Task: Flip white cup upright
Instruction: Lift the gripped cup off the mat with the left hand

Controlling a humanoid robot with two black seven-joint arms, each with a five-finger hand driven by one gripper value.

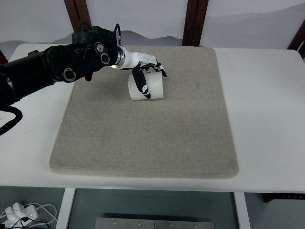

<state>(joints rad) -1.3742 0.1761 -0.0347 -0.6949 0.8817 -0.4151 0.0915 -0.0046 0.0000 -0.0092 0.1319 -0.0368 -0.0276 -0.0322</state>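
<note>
A white cup [152,88] sits on the beige mat [143,138], toward the middle of its far edge. It lies on its side, and my hand covers part of it. My left hand [148,76] reaches in from the left on a black arm [57,64] and is closed around the cup. The thumb [141,86] runs down the cup's near side and the other fingers [158,68] curl over its far top edge. The cup's side rests on the mat.
The mat lies on a white table [267,119] with bare margins left and right. Dark wooden posts [193,21] stand behind the table's far edge. A white power strip with cables [19,212] lies on the floor at lower left.
</note>
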